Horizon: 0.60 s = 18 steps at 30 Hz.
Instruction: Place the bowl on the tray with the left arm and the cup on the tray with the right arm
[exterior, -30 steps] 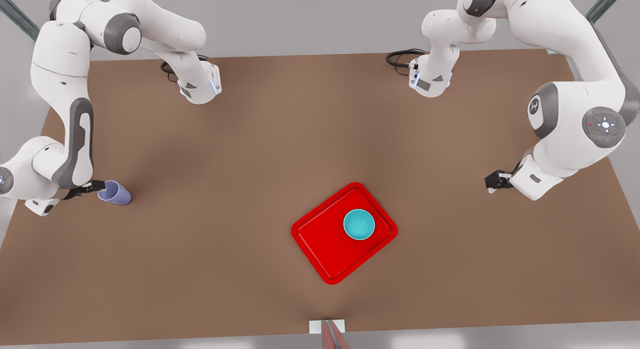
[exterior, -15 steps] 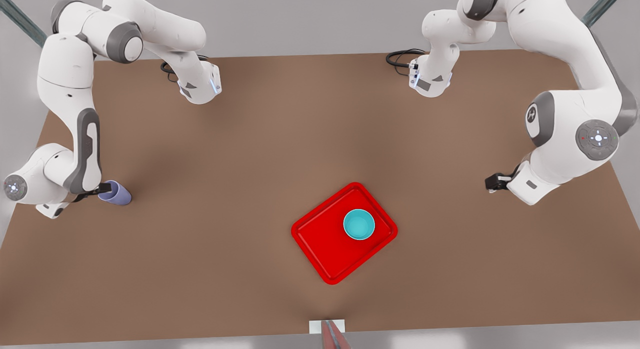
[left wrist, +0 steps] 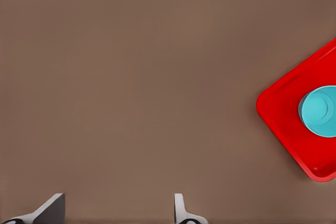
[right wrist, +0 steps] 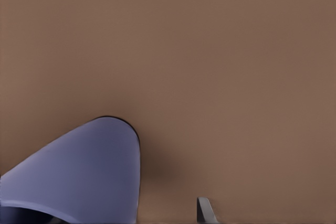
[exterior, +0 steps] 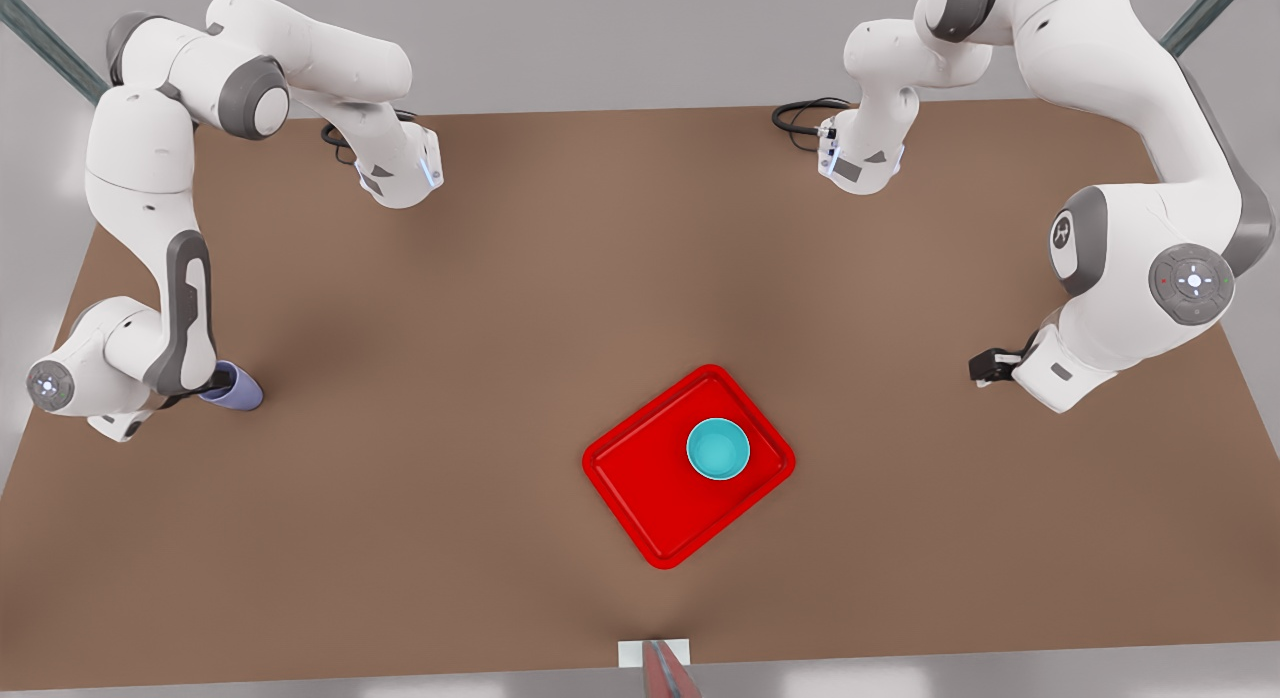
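Right gripper (exterior: 212, 383): at the cup (exterior: 238, 390) on the front view's far left, one fingertip (right wrist: 206, 209) beside the lavender wall; we cannot tell whether it has clamped yet. Left gripper (exterior: 985, 367): fingers (left wrist: 181, 209) apart and empty, waiting over bare table (exterior: 500, 278) at the front view's right. Bowl (exterior: 718, 449): already on the tray (exterior: 640, 488); we judge half done, cup transfer remaining.

Even, bright overhead light; soft shadows under arms (no glare).
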Tool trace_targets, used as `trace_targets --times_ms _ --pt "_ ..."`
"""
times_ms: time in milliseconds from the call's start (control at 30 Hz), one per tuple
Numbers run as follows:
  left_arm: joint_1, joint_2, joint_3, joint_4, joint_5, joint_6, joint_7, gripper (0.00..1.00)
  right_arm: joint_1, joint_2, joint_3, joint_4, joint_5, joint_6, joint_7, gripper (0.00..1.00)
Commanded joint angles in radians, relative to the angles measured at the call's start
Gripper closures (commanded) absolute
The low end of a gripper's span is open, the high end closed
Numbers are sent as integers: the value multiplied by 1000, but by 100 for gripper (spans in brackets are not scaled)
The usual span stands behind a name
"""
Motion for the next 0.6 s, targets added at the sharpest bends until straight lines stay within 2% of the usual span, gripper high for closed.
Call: trace_targets --times_ms 0,33,100,133,400,433,567 --pt "-1 0 0 0 0 0 -1 0 -1 0 0 2 0 0 0 43" --pt "1 0 0 0 0 2 0 0 -1 1 0 0 -1 -2 -9 43" --pt "1 0 0 0 0 0 0 0 -1 1 0 2 0 -3 -18 59" --pt "-1 0 0 0 0 0 0 0 -1 1 0 2 0 -3 -18 63" --pt "1 0 0 0 0 0 2 0 -1 3 5 2 0 -11 -18 74" --pt "1 1 0 -2 0 0 2 0 -1 3 8 2 0 -14 -18 78" --pt "1 0 0 -2 -1 0 3 0 -1 3 11 2 0 -15 -17 79"
